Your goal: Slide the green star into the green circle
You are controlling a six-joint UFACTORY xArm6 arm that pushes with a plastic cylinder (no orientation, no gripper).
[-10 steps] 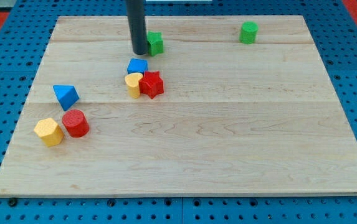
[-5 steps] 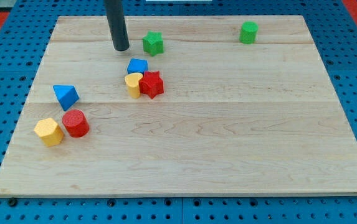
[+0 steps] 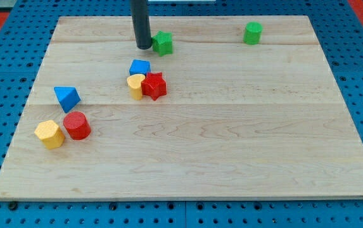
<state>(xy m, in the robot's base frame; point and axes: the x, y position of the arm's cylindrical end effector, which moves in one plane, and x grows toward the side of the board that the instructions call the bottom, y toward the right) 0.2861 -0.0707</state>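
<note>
The green star [image 3: 163,43] lies near the top of the wooden board, left of centre. My tip [image 3: 143,47] stands right against the star's left side. The green circle [image 3: 253,33], a short green cylinder, sits near the board's top edge, well to the right of the star. The rod rises out of the view's top.
A blue block [image 3: 140,67], a yellow block [image 3: 135,85] and a red star [image 3: 154,85] cluster just below the green star. A blue triangle [image 3: 66,97], a red cylinder [image 3: 76,125] and a yellow hexagon [image 3: 49,134] lie at the board's left.
My tip swung left away from the green star, then came back right against it. The star has moved a little to the right, toward the green circle.
</note>
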